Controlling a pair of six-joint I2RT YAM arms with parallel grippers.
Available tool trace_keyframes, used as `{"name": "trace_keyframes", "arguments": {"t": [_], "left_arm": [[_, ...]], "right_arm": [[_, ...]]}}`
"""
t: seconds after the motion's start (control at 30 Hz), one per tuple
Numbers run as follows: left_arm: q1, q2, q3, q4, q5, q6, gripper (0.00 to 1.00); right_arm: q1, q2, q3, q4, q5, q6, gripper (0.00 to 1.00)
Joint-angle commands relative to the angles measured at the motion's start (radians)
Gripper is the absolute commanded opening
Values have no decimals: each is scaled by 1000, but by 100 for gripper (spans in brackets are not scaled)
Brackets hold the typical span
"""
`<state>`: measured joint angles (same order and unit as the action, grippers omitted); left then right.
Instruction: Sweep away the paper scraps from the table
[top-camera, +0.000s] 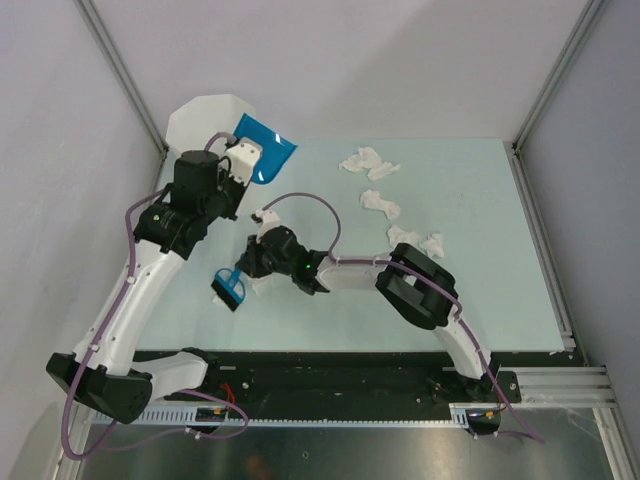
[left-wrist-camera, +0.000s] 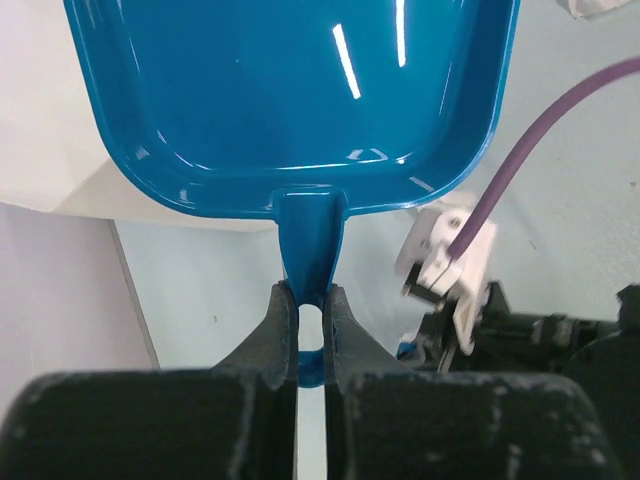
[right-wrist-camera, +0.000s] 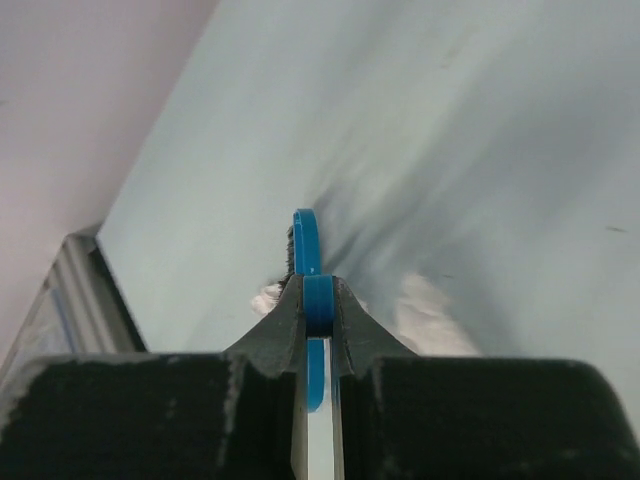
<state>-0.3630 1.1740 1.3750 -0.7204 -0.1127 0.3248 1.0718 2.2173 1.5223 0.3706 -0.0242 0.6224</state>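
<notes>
My left gripper is shut on the handle of a blue dustpan, held raised and tilted at the back left beside the white bin. In the left wrist view the pan looks empty. My right gripper is shut on a small blue brush low over the table, left of centre. A paper scrap lies right by the brush; it shows blurred in the right wrist view, with another bit left of the brush. More paper scraps lie at the back, middle and right.
A tall white faceted bin stands at the back left corner, on the table; it also shows in the left wrist view. Grey walls close in on the left, back and right. The metal-framed table edge runs along the right.
</notes>
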Motion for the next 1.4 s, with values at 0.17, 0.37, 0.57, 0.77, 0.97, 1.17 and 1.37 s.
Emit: {"name": "trace_keyframes", "arguments": {"t": [0.17, 0.37, 0.57, 0.77, 0.97, 1.17, 1.37], "left_arm": [[10, -5, -24, 7, 59, 89, 0], [10, 7, -105, 7, 163, 125, 0], [6, 19, -201, 3, 191, 163, 0], [-8, 10, -321, -14, 194, 189, 0], [-50, 24, -435, -82, 189, 209, 0], [-59, 85, -521, -117, 271, 235, 0], [-60, 171, -542, -126, 315, 257, 0]], "right_arm": [[-179, -257, -192, -213, 207, -69, 0], [-314, -395, -333, -246, 198, -88, 0], [-366, -554, -399, -251, -16, -197, 0], [-412, -763, -401, -439, 61, -213, 0], [-414, -817, -401, -538, 424, -363, 0], [-415, -733, -399, -549, 552, -457, 0], [-374, -634, -401, -494, 512, -503, 0]]}}
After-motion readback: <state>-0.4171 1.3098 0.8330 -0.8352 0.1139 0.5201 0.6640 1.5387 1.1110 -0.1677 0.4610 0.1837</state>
